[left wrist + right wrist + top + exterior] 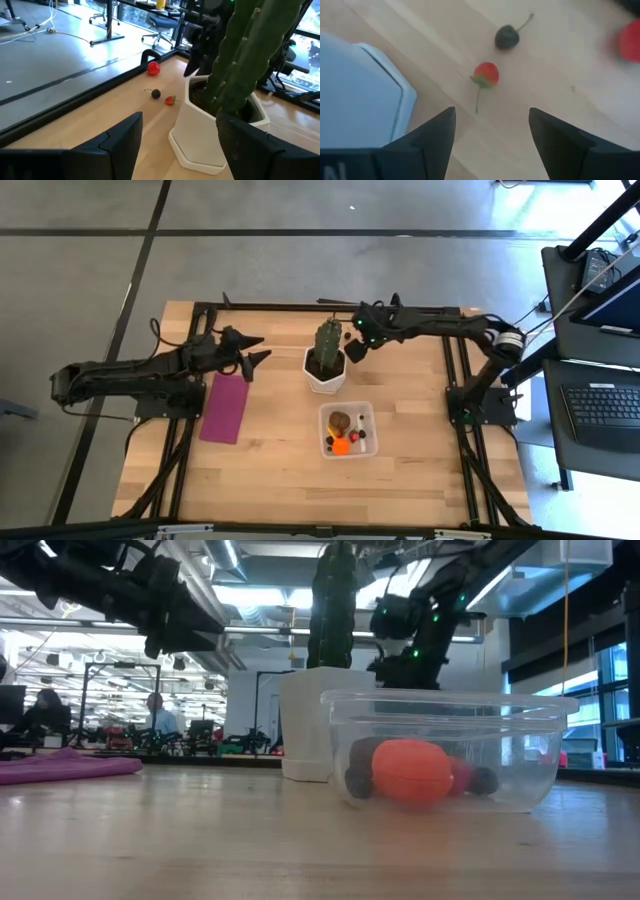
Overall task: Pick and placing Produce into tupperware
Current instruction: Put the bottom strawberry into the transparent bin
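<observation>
The clear tupperware stands toward the table's near side. It holds an orange piece and several red, brown and dark pieces. Three loose pieces lie on the wood behind the cactus pot: a small red piece with a green stem, a dark stemmed piece and a bigger red piece. My right gripper is open and hovers over the small red piece, touching nothing. My left gripper is open, left of the pot.
A green cactus in a white pot stands between the two grippers, right beside my right gripper. A flat magenta rectangle lies under my left arm. The table's far rail runs just behind the loose pieces.
</observation>
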